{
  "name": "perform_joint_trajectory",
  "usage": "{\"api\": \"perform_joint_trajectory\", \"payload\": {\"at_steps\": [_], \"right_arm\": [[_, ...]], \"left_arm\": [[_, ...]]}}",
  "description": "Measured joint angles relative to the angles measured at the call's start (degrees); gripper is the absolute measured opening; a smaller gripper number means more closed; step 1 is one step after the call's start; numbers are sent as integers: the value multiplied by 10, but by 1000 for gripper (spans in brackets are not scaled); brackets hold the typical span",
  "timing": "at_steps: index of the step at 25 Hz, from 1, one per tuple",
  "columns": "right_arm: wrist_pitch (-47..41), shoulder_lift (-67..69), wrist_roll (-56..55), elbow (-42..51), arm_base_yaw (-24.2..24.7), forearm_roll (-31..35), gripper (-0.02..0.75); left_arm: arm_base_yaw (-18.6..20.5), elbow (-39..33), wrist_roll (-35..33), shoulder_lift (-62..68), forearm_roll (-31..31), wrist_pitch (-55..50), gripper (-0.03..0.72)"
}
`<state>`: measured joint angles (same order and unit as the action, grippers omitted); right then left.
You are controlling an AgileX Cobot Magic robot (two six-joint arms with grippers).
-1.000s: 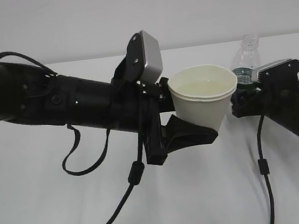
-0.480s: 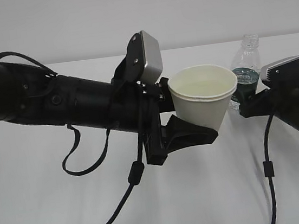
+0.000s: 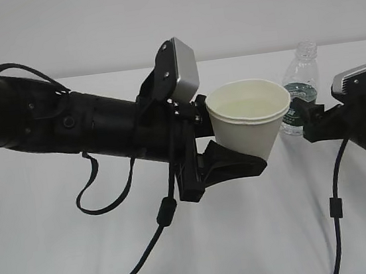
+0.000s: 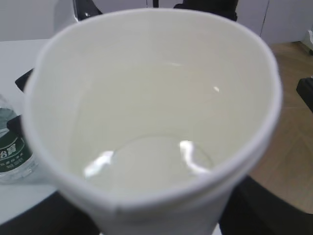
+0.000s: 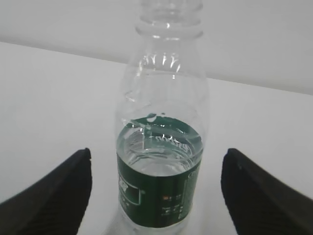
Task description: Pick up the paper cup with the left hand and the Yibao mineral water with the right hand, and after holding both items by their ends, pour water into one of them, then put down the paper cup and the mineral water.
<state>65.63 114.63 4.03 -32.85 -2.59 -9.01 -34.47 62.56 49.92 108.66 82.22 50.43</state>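
Gripping the paper cup (image 3: 250, 120) above the tabletop (image 3: 51, 260), the left hand (image 3: 227, 146) has its jaws pinching the cup's sides, water inside. Right hand (image 5: 156, 188) jaws stand spread, untouching, in front of the upright Yibao mineral water (image 5: 161, 142) on the tabletop.

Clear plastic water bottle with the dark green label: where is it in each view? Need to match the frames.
Exterior view: clear plastic water bottle with the dark green label stands upright at right, behind the cream-white paper cup.
Left wrist view: only a sliver of it at the left edge, beside the cup.
Right wrist view: centre frame, beyond the right gripper's open fingers, untouched.
Shared landmark: the green label band.
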Motion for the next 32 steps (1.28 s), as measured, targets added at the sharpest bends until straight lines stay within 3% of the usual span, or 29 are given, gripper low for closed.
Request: {"api": "perform_joint_trajectory", "payload": {"at_steps": [19,32], "right_arm": [[0,-134,1,89,0,12,614],[-113,-273,1,96,0,13,610]], "left_arm": [[0,0,0,0,0,0,445],[0,0,0,0,0,-1,445]]}}
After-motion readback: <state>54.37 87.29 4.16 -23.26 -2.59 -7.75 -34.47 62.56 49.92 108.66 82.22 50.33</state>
